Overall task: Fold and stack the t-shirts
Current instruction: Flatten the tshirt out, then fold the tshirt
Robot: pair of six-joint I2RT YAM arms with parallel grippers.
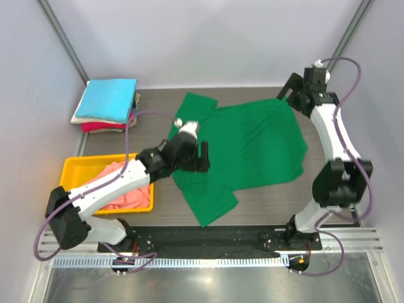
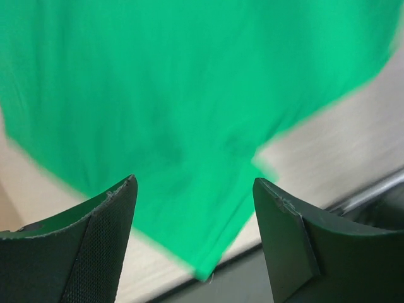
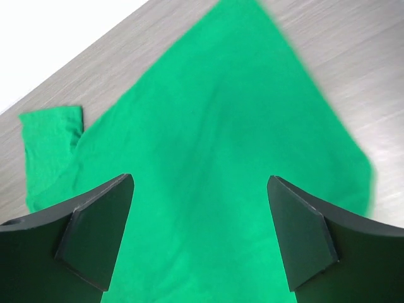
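Observation:
A bright green t-shirt (image 1: pixel 252 145) lies spread flat on the table, one sleeve toward the near edge and one at the back left. It fills the left wrist view (image 2: pixel 177 95) and the right wrist view (image 3: pixel 208 189). My left gripper (image 1: pixel 203 157) is open and empty, raised over the shirt's left side. My right gripper (image 1: pixel 285 90) is open and empty, raised above the shirt's far right corner. A folded stack with a sky-blue shirt (image 1: pixel 108 98) on top of cream and red ones sits at the back left. A salmon-pink shirt (image 1: pixel 121 187) lies crumpled in the tray.
A yellow plastic tray (image 1: pixel 76 166) stands at the left front, under the left arm. The table's dark front rail (image 1: pixel 208 235) runs just beyond the green shirt's near sleeve. Grey walls close the back and sides.

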